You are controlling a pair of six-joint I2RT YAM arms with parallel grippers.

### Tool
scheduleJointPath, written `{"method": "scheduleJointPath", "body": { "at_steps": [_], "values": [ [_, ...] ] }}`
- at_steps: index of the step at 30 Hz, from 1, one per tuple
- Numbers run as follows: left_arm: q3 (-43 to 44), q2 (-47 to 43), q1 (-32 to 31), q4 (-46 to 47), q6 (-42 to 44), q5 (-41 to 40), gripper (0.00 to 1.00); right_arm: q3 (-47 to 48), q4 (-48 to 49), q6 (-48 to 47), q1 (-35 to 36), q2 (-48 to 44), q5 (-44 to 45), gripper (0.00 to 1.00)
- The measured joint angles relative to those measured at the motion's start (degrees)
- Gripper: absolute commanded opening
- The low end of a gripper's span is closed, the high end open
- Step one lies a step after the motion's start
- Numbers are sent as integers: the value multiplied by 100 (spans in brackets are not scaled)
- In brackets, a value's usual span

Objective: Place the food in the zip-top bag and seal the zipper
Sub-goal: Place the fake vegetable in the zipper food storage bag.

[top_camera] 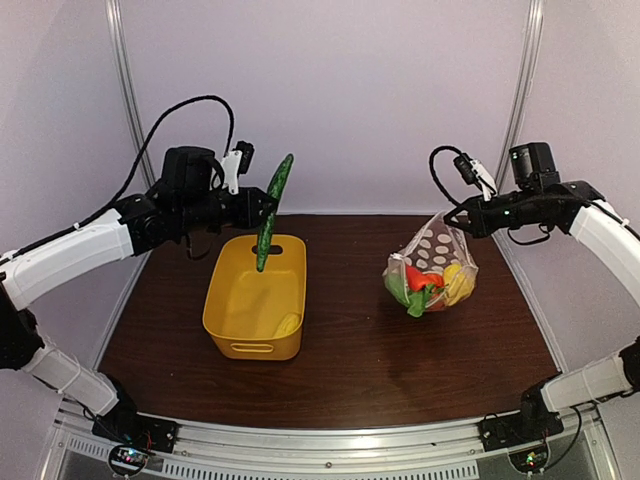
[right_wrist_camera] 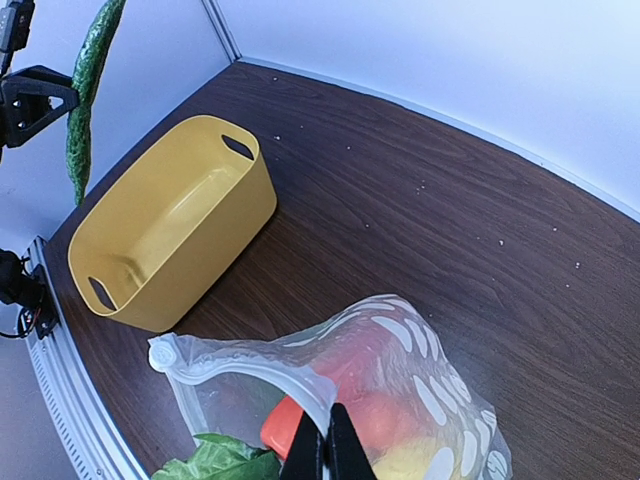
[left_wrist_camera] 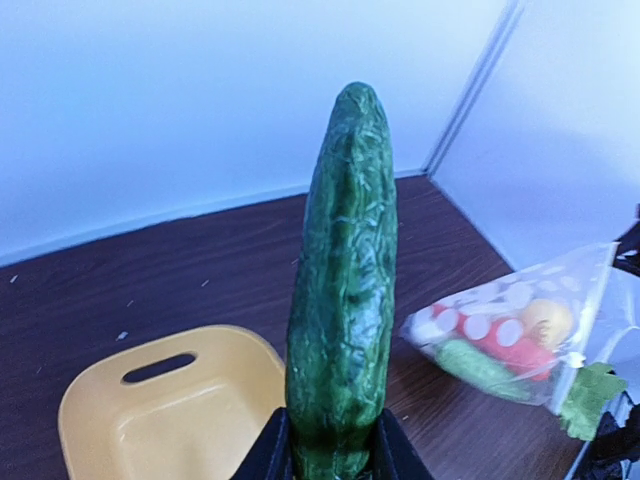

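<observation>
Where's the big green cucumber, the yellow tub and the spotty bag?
cucumber (left_wrist_camera: 343, 280), left wrist view, the middle of its bumpy green body.
yellow tub (top_camera: 225, 295), top view, its left wall.
spotty bag (right_wrist_camera: 420, 360), right wrist view, its dotted side.

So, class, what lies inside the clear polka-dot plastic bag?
A red plastic piece, a yellow piece and a green piece; whatever lies beneath them is hidden.

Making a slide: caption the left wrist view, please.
Left gripper holds the cucumber clear of the yellow tub; polka-dot bag holding food at right.
</observation>
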Motion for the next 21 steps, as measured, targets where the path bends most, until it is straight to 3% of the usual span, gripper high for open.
{"method": "scheduleJointPath", "body": {
  "at_steps": [11,16,21],
  "values": [
    [-212,90,-1335,3532,597,1460,0,280,-306,136,0,343,-796,0],
    [-186,966,-1633,5327,264,1982,0,280,-286,352,2,345,-1080,0],
    [79,2063,-1882,5952,-72,2271,0,232,-179,586,2,348,-1311,0]
  ]
}}
